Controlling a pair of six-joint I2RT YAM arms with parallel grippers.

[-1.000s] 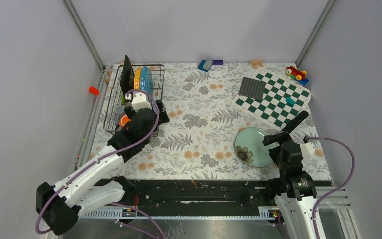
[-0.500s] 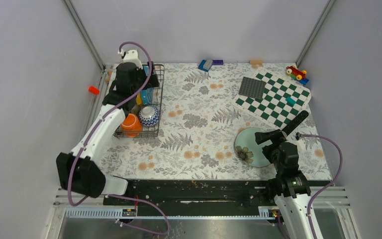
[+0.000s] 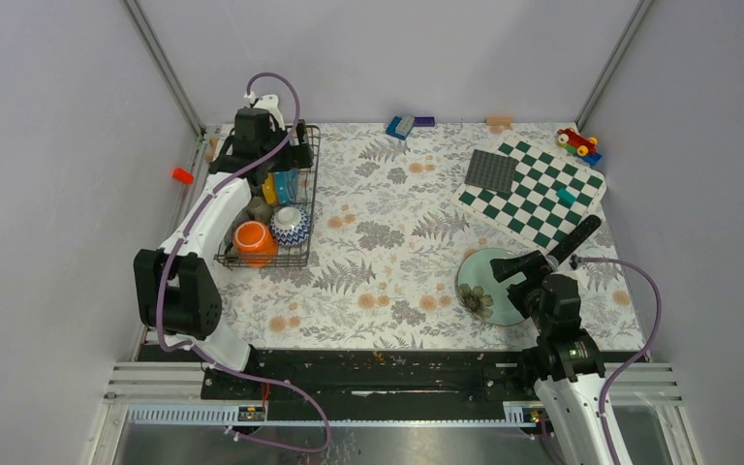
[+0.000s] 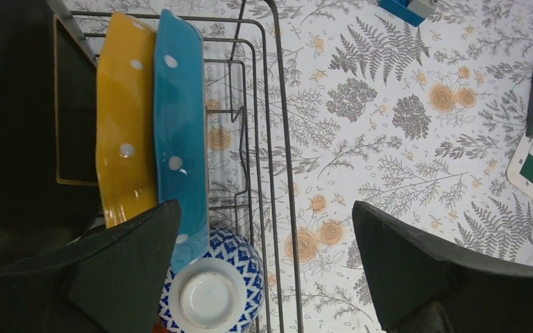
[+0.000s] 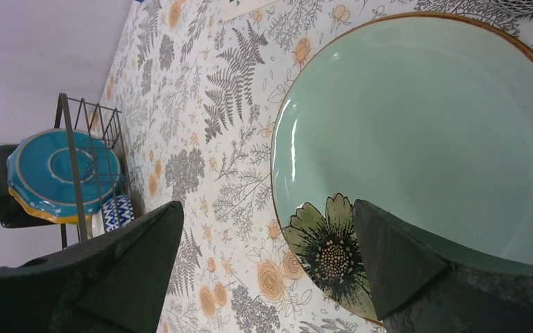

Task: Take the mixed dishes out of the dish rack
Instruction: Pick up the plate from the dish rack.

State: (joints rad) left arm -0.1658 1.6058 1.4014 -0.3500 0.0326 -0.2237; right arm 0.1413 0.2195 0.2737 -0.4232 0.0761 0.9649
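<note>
Left wrist view: left end effector [image 4: 264, 208] is spread wide and empty, hovering over the dish rack [image 4: 282, 139]. Blue dotted plate [image 4: 178, 132] & yellow plate [image 4: 123, 125] stand on edge just beyond one finger, w/ the patterned bowl [image 4: 212, 295] below that fingertip. Right end effector [image 5: 268, 205] is also wide and empty. Pale green plate [image 5: 423, 139] lies flat on the surface [image 5: 201, 104] beneath it, mostly toward one finger.

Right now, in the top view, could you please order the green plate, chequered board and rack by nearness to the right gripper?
1. Green plate, under the right gripper, near right.
2. Chequered board, behind it, far right.
3. Rack, far left.
</note>
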